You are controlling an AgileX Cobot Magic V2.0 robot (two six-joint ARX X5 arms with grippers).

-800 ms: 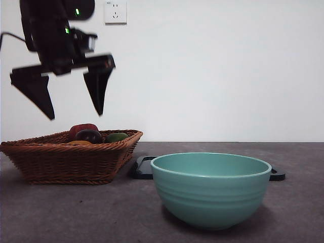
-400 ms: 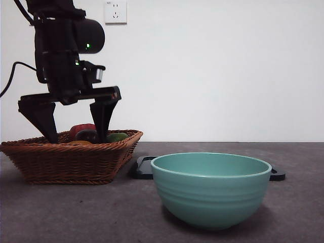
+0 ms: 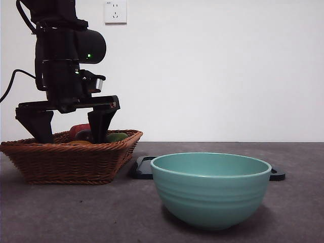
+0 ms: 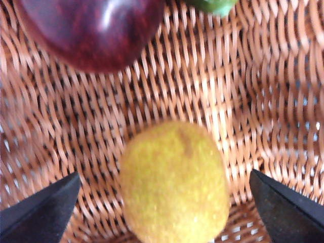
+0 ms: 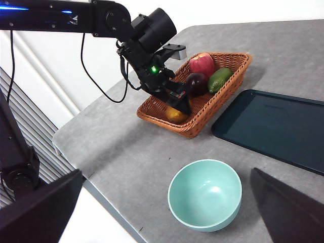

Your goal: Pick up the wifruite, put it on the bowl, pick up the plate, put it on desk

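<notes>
On the left side of the desk [image 3: 76, 212] sits a brown wicker basket [image 3: 71, 162]. The left gripper [image 3: 68, 136] has its two black jaws spread wide apart, with their tips dipped down inside the basket. It holds nothing. From the left wrist view, the wifruite [image 4: 174, 182] lies on the woven floor of the basket, right between the two open jaws. The jaws are on either side of it and do not touch it. A dark red-purple fruit [image 4: 91, 30] lies near the wifruite, and a bit of a green fruit [image 4: 212, 5] peeks in beside that one. From the right wrist view, a red apple [image 5: 201, 64] sits at the far end of the basket, beside the green fruit.

Just past the basket lies a flat dark tray [image 5: 273, 126], close beside it. Nearer the front of the desk stands the teal-green bowl [image 3: 211, 187], upright, with nothing inside.

The right gripper [image 5: 167, 212] waits high up above the desk, well away from all the things. Its jaws are spread wide and hold nothing.
</notes>
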